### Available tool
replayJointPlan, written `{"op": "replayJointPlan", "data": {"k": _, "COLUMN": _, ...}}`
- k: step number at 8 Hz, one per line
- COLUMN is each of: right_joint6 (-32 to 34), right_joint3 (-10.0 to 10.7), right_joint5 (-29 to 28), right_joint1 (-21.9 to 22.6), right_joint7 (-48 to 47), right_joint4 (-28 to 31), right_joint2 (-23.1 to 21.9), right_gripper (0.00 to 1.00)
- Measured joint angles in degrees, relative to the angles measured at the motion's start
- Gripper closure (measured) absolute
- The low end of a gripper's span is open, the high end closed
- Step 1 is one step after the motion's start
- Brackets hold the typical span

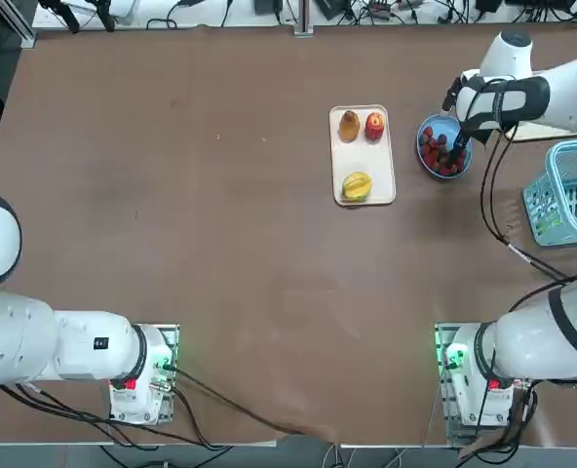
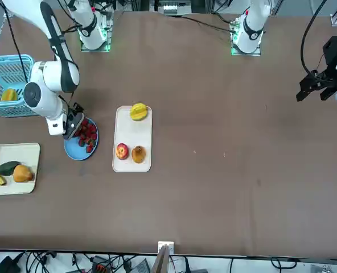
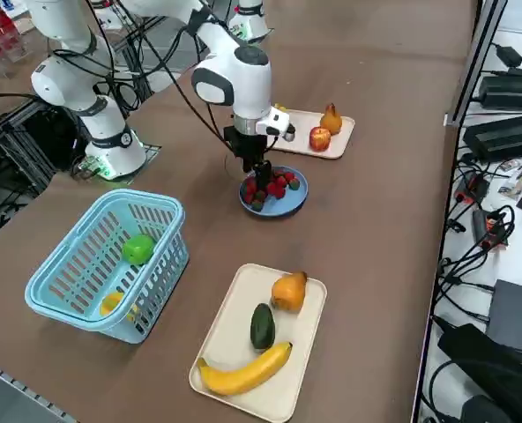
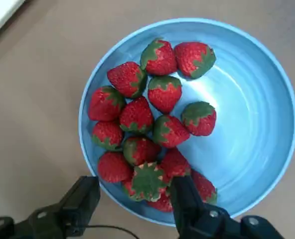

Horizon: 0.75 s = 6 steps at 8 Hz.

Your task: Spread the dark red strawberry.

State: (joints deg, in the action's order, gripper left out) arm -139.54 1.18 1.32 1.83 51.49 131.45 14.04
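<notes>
Between the fingers of the right gripper [image 4: 132, 201], which stood wide apart and held nothing, lay the nearest strawberries [image 4: 146, 181] of a heap piled to one side of a blue bowl [image 4: 257, 124]. One finger was outside the rim, the other inside among the fruit. Which berry was the dark red one I could not tell; all looked much alike. They seemed light, soft and easily bruised, probably best pinched gently across the flanks below the green cap. Crowding neighbours and the bowl's wall stood in the way of a clean grasp. Just beside the bowl on the surface [image 1: 220, 244] sat a tray [image 1: 345, 161] with a pear, an apple and a starfruit; farther off were a blue basket [image 3: 85, 264] and a second fruit tray [image 3: 234, 339].
</notes>
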Motion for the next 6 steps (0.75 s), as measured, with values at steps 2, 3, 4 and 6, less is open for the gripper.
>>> {"op": "replayJointPlan", "data": {"k": 2, "right_joint6": -2.25, "right_joint3": 0.04, "right_joint5": 0.0, "right_joint1": -0.19, "right_joint7": 0.25, "right_joint4": 1.3, "right_joint2": -0.1, "right_gripper": 0.15}}
{"op": "replayJointPlan", "data": {"k": 3, "right_joint6": -2.53, "right_joint3": 0.06, "right_joint5": 0.0, "right_joint1": -0.19, "right_joint7": 0.33, "right_joint4": 1.51, "right_joint2": -0.1, "right_gripper": 0.17}}
{"op": "replayJointPlan", "data": {"k": 4, "right_joint6": -2.96, "right_joint3": 0.06, "right_joint5": 0.0, "right_joint1": -0.2, "right_joint7": 0.37, "right_joint4": 1.58, "right_joint2": -0.1, "right_gripper": 0.17}}
{"op": "replayJointPlan", "data": {"k": 6, "right_joint6": -3.72, "right_joint3": 0.07, "right_joint5": 0.0, "right_joint1": -0.2, "right_joint7": 0.42, "right_joint4": 1.82, "right_joint2": -0.06, "right_gripper": 0.19}}
